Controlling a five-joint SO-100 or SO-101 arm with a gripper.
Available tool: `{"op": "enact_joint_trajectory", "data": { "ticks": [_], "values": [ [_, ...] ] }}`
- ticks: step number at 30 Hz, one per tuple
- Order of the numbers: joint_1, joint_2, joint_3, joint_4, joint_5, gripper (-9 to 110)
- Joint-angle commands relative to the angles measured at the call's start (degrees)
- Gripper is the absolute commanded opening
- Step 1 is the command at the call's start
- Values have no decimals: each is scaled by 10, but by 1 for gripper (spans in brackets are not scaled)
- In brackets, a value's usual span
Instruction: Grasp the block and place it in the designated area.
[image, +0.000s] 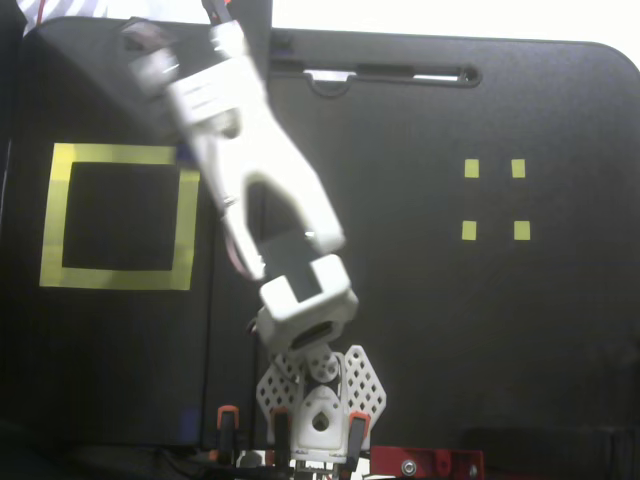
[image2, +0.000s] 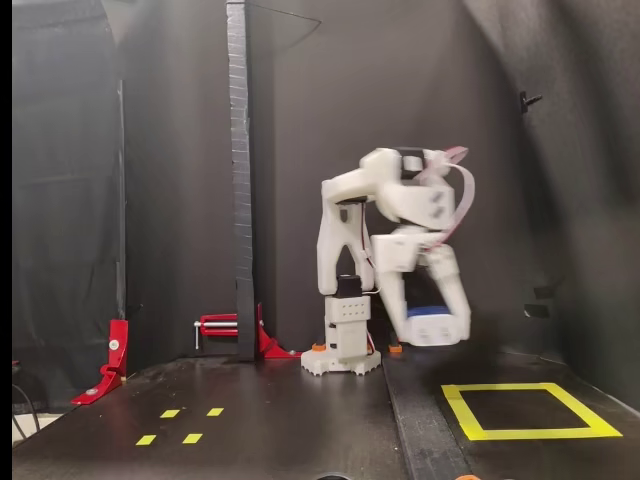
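Observation:
In a fixed view from the front, my gripper (image2: 434, 322) hangs downward, blurred by motion. It is shut on the dark-blue block (image2: 428, 312) and holds it above the table. The block is up and to the left of the designated area (image2: 462, 411), a large yellow tape square with a black middle. In a fixed view from above, the white arm (image: 250, 170) reaches from its base toward the upper left, over the right side of the designated area (image: 58, 215). There the fingertips and the block are hidden under the arm.
Several tiny yellow tape squares (image: 494, 199) lie on the black mat at the right, and show at the lower left in the front view (image2: 181, 425). The arm's base (image2: 341, 352) is clamped at the table edge. Red clamps (image2: 112, 358) and a dark post (image2: 240, 180) stand behind.

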Motion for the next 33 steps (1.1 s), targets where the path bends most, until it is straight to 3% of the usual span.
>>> {"op": "enact_joint_trajectory", "data": {
  "ticks": [1,17,33],
  "values": [
    [-36,-1,-4,-4,32,21],
    [-132,2,-4,14,109,21],
    [-161,-119,-4,-71,157,21]
  ]
}}
